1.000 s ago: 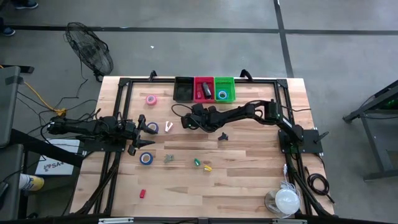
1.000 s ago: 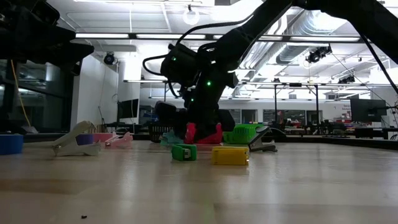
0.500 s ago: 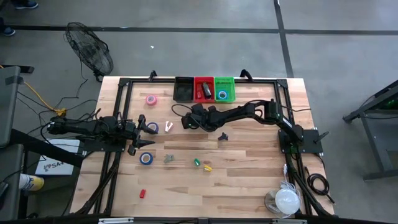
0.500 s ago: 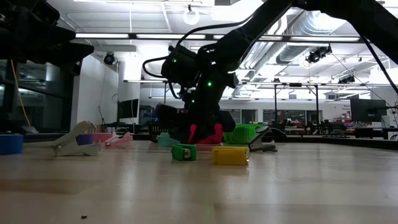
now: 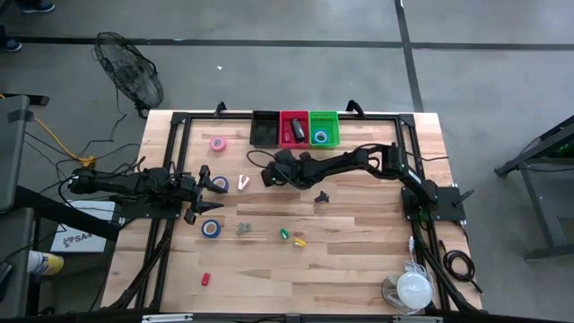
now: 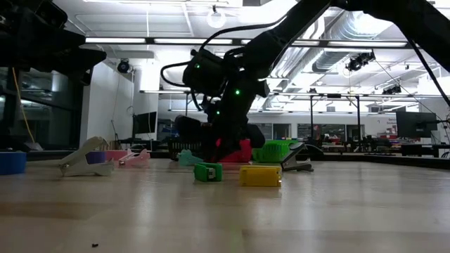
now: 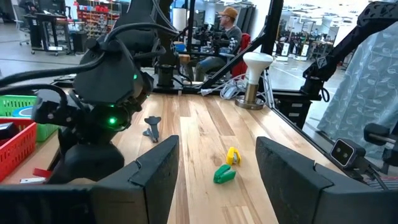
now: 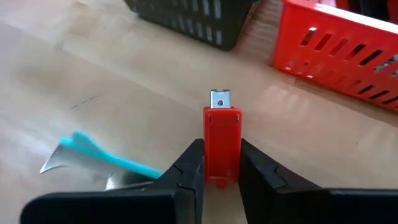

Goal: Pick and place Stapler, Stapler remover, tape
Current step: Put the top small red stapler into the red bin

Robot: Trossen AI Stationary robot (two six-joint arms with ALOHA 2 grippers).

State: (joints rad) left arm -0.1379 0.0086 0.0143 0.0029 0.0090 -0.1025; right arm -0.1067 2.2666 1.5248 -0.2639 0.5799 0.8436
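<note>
R gripper is down at the bench near the far edge, just in front of the black basket and red basket; jaws closed on a small red stapler, pinching its near end from both sides, the metal nose pointing out toward the baskets. Grip looks centred across the width but short along the length, so part of the body hangs forward of the pads; judged risk: it pivots nose-down on lift. Do it well: lift straight up w/ no wrist roll, go slow at first, check the stapler stays level, then carry over the basket wall w/ clearance before release. Red basket already holds a dark item, green basket holds a tape roll; which bin the stapler goes in can't be told from here. A teal staple remover lies just beside the jaws on the bench, apart from them; keep the lift vertical so it isn't dragged. L gripper waits over the left side of the bench, jaws open, empty, between a pink tape roll and a blue tape roll. Small yellow and green items sit mid-bench, well clear.
</note>
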